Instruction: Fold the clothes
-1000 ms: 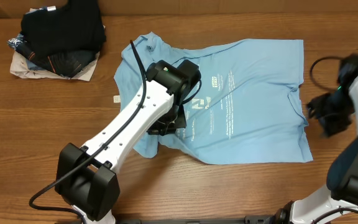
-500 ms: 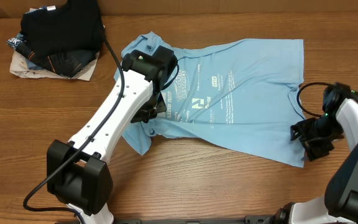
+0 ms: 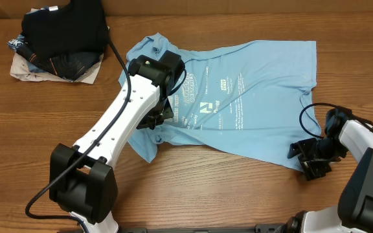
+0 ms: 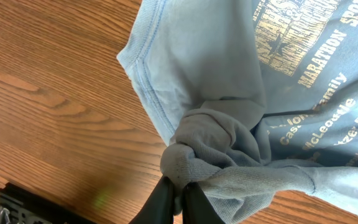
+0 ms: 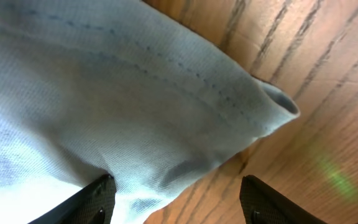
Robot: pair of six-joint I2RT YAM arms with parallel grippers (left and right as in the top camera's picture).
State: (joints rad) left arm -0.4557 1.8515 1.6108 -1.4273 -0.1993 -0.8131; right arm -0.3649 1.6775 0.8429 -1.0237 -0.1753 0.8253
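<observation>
Wood-grain planks in a warm brown form the table (image 3: 37, 136), seen from overhead. A light sky-blue T-shirt (image 3: 258, 103) of soft cotton lies across its middle and right, mostly flat, its far edge straight and its near edge slanting. Small white print (image 3: 206, 97) marks the chest area. At the shirt's left end the cloth is rumpled, and the left gripper (image 3: 157, 120), black at the end of a white arm, holds those folds up above the table. The right gripper (image 3: 306, 155) is at the shirt's near right corner, low on the wood. At the far left a pile of dark garments (image 3: 63, 32), black and rounded, rests on something pale and creased.

From the left wrist, the left gripper (image 4: 176, 199) has its two thin black fingers pressed together on a twisted knot of the T-shirt (image 4: 216, 74). The fabric gathers into thick, rope-like wrinkles there, and a double-stitched hem (image 4: 145, 84) curves away above it. Pale yellowish lettering (image 4: 303, 37) runs across the smoother cloth to the right.

From the right wrist, the right gripper (image 5: 179, 202) stands with its fingers (image 5: 98, 199) wide apart. The T-shirt (image 5: 104, 93) corner lies between them: fine knit, a dotted stitch line, a rolled tip. One finger touches the cloth; the other stands clear over bare wood.
</observation>
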